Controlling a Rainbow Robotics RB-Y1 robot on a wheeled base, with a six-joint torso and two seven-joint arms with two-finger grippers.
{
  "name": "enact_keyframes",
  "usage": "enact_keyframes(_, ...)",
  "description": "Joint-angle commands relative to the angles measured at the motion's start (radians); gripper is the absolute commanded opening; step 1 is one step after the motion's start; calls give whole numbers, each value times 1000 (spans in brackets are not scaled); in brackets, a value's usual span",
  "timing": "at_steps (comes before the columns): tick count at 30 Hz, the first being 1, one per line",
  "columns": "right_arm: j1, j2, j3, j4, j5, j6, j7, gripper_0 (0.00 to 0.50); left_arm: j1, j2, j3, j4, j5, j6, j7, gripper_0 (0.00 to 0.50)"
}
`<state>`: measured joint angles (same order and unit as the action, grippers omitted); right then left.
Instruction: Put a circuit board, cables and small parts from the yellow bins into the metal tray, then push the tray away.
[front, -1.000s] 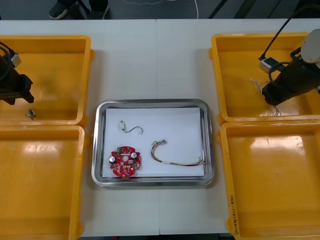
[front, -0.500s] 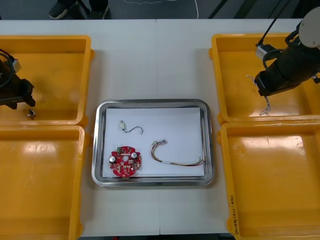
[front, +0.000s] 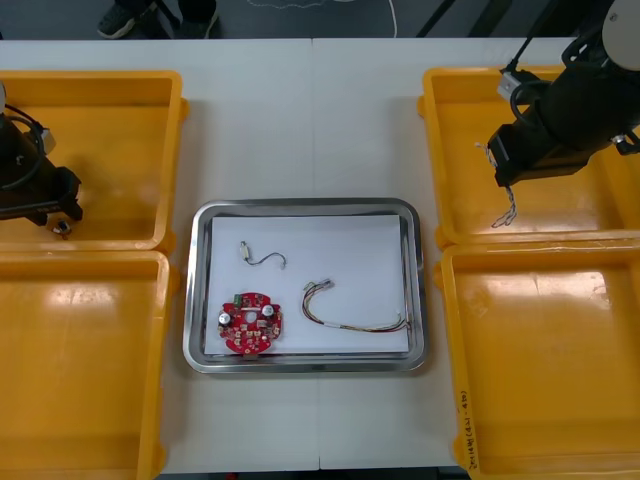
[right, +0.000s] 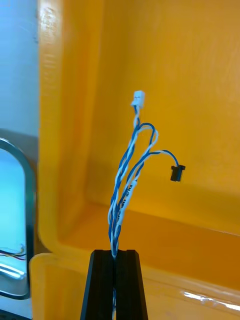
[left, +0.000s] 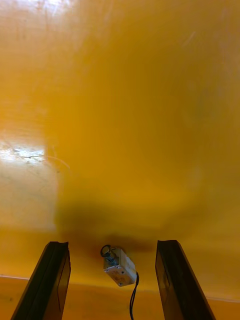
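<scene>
Right hand (right: 114, 253) raised cable (right: 126, 170), ends in view.

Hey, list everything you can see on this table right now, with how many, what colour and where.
table: one, light, under everything
bins: four, yellow, two at each side of the table
tray: one, metal with a white inside, between the bins
circuit board: one, red and round, in the tray's near left corner
black cable: one, short, in the tray beyond the board
red and yellow cable: one, in the tray to the right of the board
blue and white cable: one, twisted, hanging over the far right bin
small metal part: one, on the floor of the far left bin
left pincer: open, low in the far left bin, one finger on each side of the part
right pincer: shut on the blue and white cable, above the far right bin
</scene>
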<state>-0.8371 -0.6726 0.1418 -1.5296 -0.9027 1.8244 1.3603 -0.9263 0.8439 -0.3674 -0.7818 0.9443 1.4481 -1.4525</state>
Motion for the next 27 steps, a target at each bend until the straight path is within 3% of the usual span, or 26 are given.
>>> enact_keyframes(1, -40, -35, 56, -99, -45, 6, -86, 0, 3, -16, -4, 12, -13, -11, 8, 500)
enact_keyframes(10, -39, -10, 128, -207, -68, 4, -90, 0, 3, -39, -4, 52, -18, -37, 8, 500)
enact_keyframes(17, -39, 33, 197, -268, -44, 0, -73, 0, 3, -49, -4, 75, -22, -61, 6, 491)
enact_keyframes(19, -39, 44, 214, -276, -36, -8, -69, 0, 3, -49, -4, 75, -22, -61, 8, 377)
enact_keyframes(20, -39, 51, 222, -279, -31, -14, -66, 0, 4, -49, -4, 75, -21, -61, 8, 280)
enact_keyframes(21, -39, 59, 237, -287, -27, -24, -61, 0, 3, -49, -4, 73, -21, -61, 8, 90)
enact_keyframes(22, -39, 65, 254, -291, -19, -36, -56, 0, 4, -49, -4, 75, -22, -61, 8, 13)
enact_keyframes(27, -40, 94, 325, -305, 15, -99, -38, 0, 3, -49, -4, 73, -22, -61, 9, 0)
